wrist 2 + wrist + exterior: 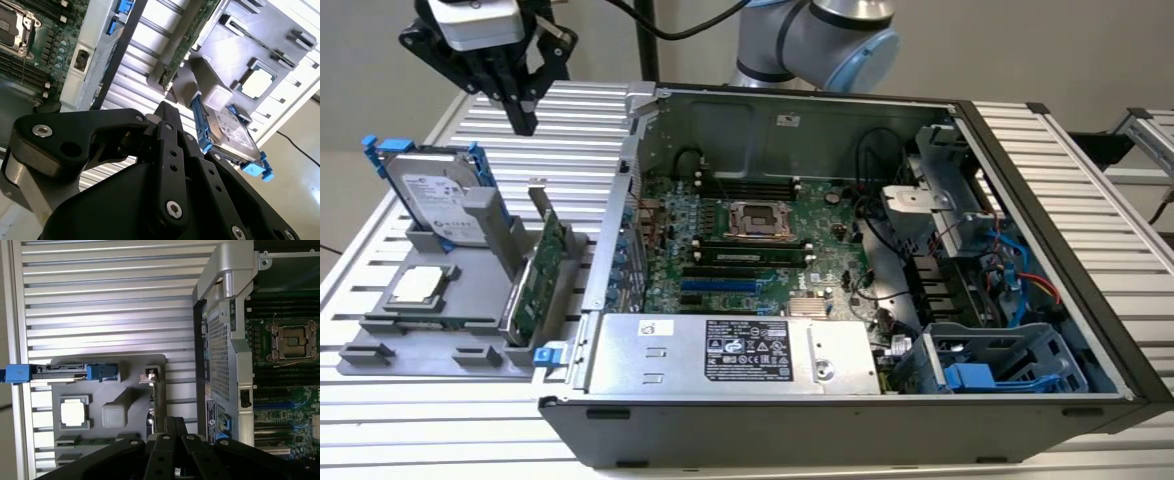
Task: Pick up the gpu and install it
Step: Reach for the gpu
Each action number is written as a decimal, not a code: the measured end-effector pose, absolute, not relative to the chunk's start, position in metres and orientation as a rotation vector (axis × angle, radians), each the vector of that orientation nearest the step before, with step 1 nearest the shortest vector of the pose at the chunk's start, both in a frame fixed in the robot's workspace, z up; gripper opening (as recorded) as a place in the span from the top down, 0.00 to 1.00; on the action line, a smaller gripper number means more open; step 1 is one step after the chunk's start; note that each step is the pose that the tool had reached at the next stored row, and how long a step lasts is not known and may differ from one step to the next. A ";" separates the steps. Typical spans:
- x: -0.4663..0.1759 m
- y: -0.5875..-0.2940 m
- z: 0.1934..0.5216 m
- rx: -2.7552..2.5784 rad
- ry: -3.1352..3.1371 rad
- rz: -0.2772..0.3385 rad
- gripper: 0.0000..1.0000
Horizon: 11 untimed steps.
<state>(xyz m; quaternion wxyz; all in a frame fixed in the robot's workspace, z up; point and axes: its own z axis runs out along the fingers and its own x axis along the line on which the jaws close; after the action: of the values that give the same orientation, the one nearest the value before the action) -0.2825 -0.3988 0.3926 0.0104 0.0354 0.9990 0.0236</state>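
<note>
The gpu [538, 280] stands on edge in a slot of the grey holder [400, 350] at the exterior view's left, just outside the open computer case [854, 430]. I see its green board face there. The first wrist view has the gpu [154, 407] edge-on with its silver bracket end, and the second wrist view catches a green strip of the gpu [186, 44]. My gripper [523, 122] hangs high above the card's bracket end, well clear of the card, empty, fingers pressed together. The gripper [172, 421] points down at the holder, as the gripper [162, 107] also does.
A silver hard drive [438, 195] in a blue frame stands in the holder beside the card. A processor chip [420, 286] lies flat in front of it. Inside the case are the motherboard [761, 245] with blue slots and a power supply [734, 352]. The case's side wall [616, 240] rises right next to the card.
</note>
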 end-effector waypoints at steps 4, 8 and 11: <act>-0.287 -0.399 0.393 0.110 3.118 0.074 1.00; -0.290 -0.399 0.393 0.110 3.118 0.074 1.00; -0.291 -0.399 0.393 0.110 3.118 0.074 1.00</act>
<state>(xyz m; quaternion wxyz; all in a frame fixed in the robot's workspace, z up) -0.2913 -0.3988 0.3926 0.0104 0.0353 0.9990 0.0236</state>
